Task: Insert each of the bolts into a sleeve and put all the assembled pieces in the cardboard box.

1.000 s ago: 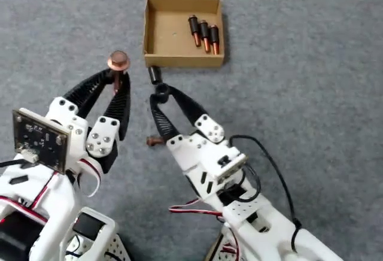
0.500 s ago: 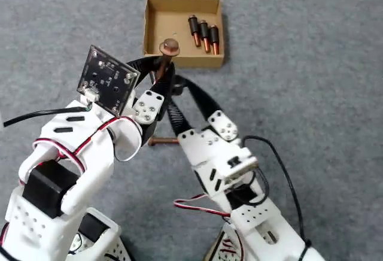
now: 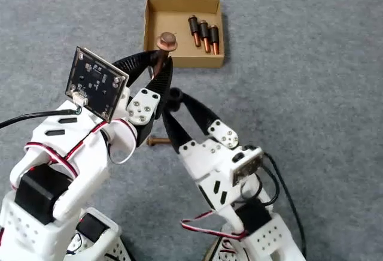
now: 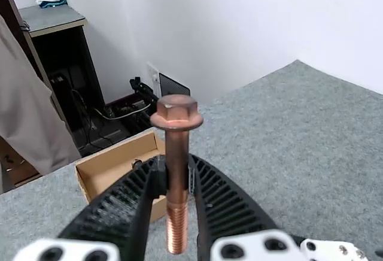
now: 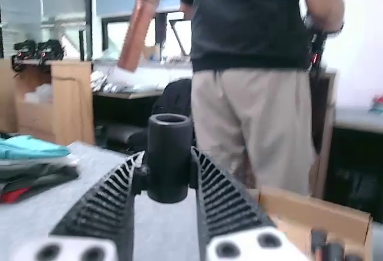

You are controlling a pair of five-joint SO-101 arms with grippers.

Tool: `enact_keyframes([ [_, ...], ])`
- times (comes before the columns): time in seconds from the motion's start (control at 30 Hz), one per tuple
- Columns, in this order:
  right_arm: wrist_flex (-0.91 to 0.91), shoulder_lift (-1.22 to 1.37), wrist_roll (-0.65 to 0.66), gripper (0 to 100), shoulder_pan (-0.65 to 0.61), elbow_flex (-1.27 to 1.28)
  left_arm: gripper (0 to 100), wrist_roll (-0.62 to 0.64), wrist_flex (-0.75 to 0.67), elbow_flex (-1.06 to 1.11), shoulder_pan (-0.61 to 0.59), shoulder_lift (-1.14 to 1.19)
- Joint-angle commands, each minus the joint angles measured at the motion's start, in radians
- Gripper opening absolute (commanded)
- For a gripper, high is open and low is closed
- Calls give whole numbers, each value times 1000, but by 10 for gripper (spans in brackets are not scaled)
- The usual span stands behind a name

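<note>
My left gripper [image 3: 159,63] is shut on a copper bolt [image 3: 165,44], head up, raised in front of the cardboard box [image 3: 157,30]. The left wrist view shows that bolt [image 4: 175,171] upright between the black fingers [image 4: 134,204], threads pointing down. Just below it my right gripper [image 3: 173,98] is shut on a black sleeve [image 5: 170,155], held upright with its open end up. The bolt's threaded tip [image 5: 139,29] hangs above and to one side of the sleeve. Three assembled pieces [image 3: 204,33] lie in the box.
Another copper bolt [image 3: 157,141] lies on the grey carpet [image 3: 311,81] between the two arms. The box's left half is bare. A person stands behind the table in the right wrist view, touching nothing.
The left arm swung right with the bolt from the table's left to above the right gripper's sleeve, then tilted slightly. The right arm kept the sleeve upright and shifted a little right.
</note>
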Motion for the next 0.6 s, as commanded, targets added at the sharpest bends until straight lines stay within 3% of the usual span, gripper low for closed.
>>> enact_keyframes([
  [0.0, 203, -151, -51, 2, -12, -13, 19, 6, -21, -55, 11, 10],
  [0.57, 181, -122, -51, 2, -8, -12, 19, 49, -57, 75, 81, 13],
])
